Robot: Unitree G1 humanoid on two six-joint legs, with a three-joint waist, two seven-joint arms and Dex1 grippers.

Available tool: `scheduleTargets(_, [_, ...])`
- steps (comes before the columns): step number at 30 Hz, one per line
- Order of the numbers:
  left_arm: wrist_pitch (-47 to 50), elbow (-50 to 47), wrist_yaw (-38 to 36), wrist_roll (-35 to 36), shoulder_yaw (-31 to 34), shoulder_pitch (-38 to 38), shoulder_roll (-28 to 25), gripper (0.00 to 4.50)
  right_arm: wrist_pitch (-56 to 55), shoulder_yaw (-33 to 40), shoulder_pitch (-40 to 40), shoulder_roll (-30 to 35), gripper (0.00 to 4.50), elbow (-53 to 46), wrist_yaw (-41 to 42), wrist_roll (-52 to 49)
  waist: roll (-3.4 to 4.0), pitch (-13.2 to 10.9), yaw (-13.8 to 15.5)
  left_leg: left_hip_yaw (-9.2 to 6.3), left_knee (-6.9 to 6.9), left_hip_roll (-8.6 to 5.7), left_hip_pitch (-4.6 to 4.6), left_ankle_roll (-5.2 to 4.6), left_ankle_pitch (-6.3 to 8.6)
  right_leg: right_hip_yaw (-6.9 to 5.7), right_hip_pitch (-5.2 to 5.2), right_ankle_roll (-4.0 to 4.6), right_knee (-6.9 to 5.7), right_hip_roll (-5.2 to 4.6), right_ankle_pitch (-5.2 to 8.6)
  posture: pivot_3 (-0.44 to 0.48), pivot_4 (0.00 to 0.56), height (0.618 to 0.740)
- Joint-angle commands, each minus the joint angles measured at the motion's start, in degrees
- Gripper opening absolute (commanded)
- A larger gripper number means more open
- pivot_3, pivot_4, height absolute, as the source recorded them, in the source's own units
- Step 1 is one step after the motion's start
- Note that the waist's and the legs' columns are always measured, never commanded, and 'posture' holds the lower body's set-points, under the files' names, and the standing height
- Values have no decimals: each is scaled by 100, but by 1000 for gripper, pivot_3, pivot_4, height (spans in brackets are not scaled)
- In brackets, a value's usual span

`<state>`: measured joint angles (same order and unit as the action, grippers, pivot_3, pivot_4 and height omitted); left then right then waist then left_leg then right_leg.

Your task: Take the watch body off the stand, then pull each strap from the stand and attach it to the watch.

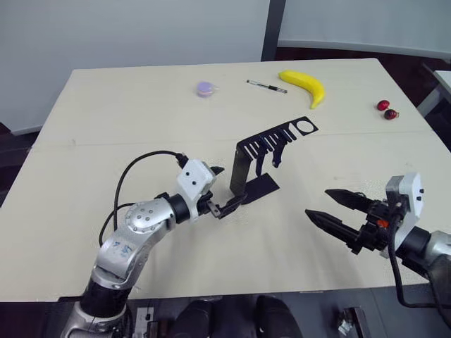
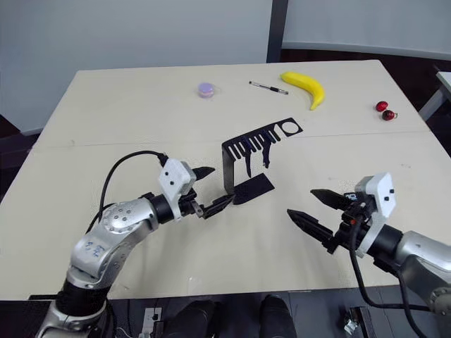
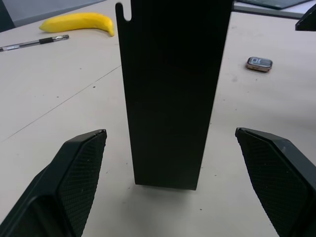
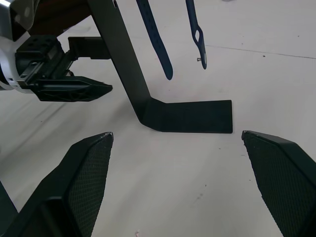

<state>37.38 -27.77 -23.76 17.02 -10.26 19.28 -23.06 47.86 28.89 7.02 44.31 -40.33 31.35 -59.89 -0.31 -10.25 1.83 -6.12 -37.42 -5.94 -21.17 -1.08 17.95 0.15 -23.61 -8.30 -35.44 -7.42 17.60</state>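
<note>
With both grippers low over the table (image 1: 84, 211), the stand (image 1: 243, 165) sits upright mid-table as the landmark. Right gripper (image 1: 337, 210) hovers nearest the camera edge, on the right of the stand's foot and apart from it, jaws spread wide, holding nothing. Left gripper (image 1: 220, 190) is just behind the stand's upright back, on its left side, jaws wide with a finger either side of the upright, not touching it as far as the left wrist view shows. Two dark blue straps (image 4: 157, 42) hang from the stand's slotted comb top above the flat foot; one has a small pin at its tip. Watch body (image 3: 259, 63) lies flat on the table beyond the stand in the left wrist view, off the stand; exact spot relative to the foot cannot tell. Farther back than the stand: pen (image 1: 266, 86), banana (image 1: 304, 84), purple round thing (image 1: 206, 88), two cherries (image 1: 386, 109) far right
</note>
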Motion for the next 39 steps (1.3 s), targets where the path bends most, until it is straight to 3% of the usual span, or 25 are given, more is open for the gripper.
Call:
scheduleTargets(1, [-143,106,99,-212,-68,143,121,4500,-29,-53,-137,39,4414,-132,-171,-160,0,0,1,0,0,0,0,0,0,0,0,0,-1,0,0,0,150,740])
scheduleTargets(25, [-623,914,585,-1279,-138,306,732,4500,-256,-550,-482,-64,4414,-27,-257,117,-1,0,113,6,-11,-1,-1,-1,1,1,-2,-1,-4,-1,-1,0,150,740])
scheduleTargets(28, [-682,1062,618,-1350,-170,346,857,3749,-303,-619,-478,-78,4500,17,-239,198,-1,0,123,7,-15,-2,-2,-2,1,1,-2,-4,-4,-1,-2,0,150,740])
scheduleTargets(31, [-666,1179,661,-1413,-173,444,972,2339,-326,-645,-472,-82,4500,39,-222,247,-1,0,123,7,-16,-2,-2,-2,1,1,-2,-4,-6,-1,-2,0,150,740])
scheduleTargets(39, [-706,1328,637,-1454,-154,610,1109,2339,-340,-639,-490,-79,4500,51,-216,297,-2,0,121,7,-18,-2,-3,-3,2,0,-3,-4,-8,-1,-2,0,150,740])
